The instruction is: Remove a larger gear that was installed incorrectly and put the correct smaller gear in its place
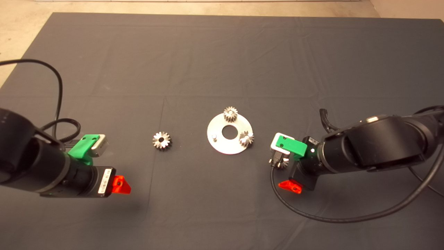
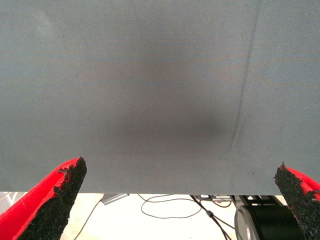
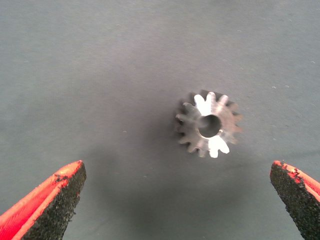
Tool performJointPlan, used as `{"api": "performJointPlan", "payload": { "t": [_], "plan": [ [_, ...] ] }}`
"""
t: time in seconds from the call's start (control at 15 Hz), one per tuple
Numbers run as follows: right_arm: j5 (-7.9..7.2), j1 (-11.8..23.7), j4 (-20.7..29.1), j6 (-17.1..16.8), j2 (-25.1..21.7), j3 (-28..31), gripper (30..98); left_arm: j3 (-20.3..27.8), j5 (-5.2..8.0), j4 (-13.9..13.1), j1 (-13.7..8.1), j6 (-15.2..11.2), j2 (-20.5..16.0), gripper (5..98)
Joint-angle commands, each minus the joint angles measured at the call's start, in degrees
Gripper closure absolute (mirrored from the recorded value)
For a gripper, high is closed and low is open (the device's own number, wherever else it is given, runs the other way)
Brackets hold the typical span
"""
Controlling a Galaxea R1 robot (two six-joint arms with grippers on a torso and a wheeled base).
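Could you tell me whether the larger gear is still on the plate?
Off: the larger gear lies on the mat, left of the plate, whose one peg stands bare.

1. The mat (image 1: pixel 222 62) is dark grey and plain, crossed only by faint crease lines; the floor (image 1: pixel 20 31) beyond it is pale beige.
2. The larger gear (image 1: pixel 162 141) is bright silver with a dark centre hole; the round plate (image 1: pixel 222 147) is pale silver with a dark hole, and the two small gears (image 1: pixel 230 114) on it are steel-grey.
3. The smaller gear (image 3: pixel 208 124) has dark grey teeth and a shiny, white-glinting top face.
4. Each arm is black with a green bracket; the left end effector (image 2: pixel 175 200) and right end effector (image 3: pixel 175 200) have red fingers (image 3: pixel 45 192) faced with rough black pads (image 3: pixel 55 210).
5. The cables (image 1: pixel 347 217) are black.
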Motion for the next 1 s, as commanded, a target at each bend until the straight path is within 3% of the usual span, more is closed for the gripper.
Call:
{"api": "performJointPlan", "payload": {
  "t": [0.0,0.4,0.67,0.93],
  "plan": [
    [-7.33,-1.7,-7.8,0.3,-0.8,1.9,30.7,0.2,1.36,-1.1,-0.8,-0.3,-0.9,6.1],
    [-7.33,-2.9,-13.5,1.3,-1.5,1.6,30.6,0.6,1.18,-1.1,-0.8,-0.2,-1.5,6.1],
    [-7.33,-3.4,-15.1,3.0,-1.7,1.7,30.7,0.7,0.92,-2.7,-0.8,-0.2,-1.3,6.1],
    [-7.33,-3.5,-15.5,8.2,-2.0,1.7,30.6,0.7,1.00,-3.2,-0.8,-0.2,-1.5,6.1]
  ]
}}
